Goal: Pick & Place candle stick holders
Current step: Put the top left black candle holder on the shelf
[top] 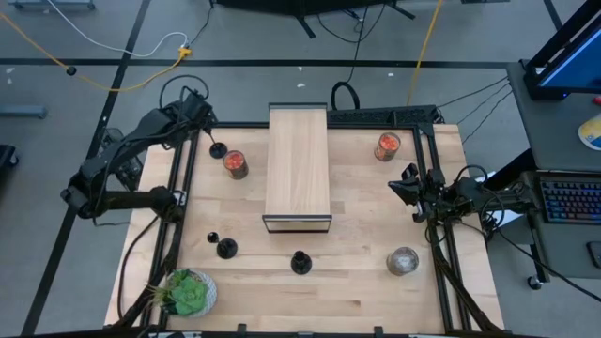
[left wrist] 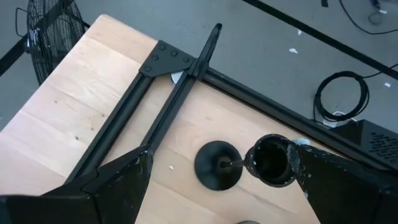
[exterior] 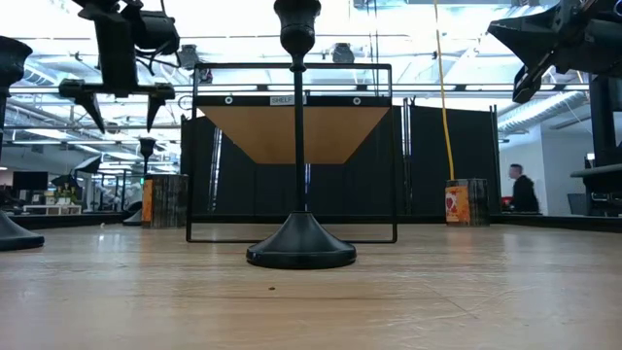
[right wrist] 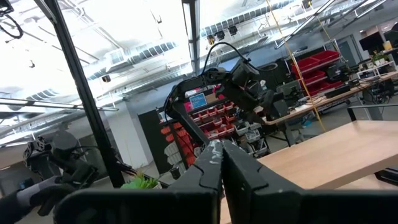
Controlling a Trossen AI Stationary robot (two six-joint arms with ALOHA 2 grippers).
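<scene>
Three black candle stick holders stand upright on their round bases. One (top: 218,148) is at the far left, one (top: 226,248) at the near left, and one (top: 300,262) at the near middle, which fills the low view (exterior: 301,243). My left gripper (top: 203,124) hangs open above the far-left holder. Its wrist view shows the holder's cup (left wrist: 271,160) and base (left wrist: 217,165) between the two fingers, the cup close to one finger (left wrist: 336,186). My right gripper (top: 408,184) is shut and empty, raised at the table's right side.
A wooden shelf (top: 299,169) lies along the table's middle. Two glass jars with red-orange contents (top: 235,164) (top: 387,145) stand on either side of it. A clear greyish jar (top: 403,261) is at the near right and a green plant (top: 188,293) at the near left corner. A black frame rail (left wrist: 155,118) borders the table.
</scene>
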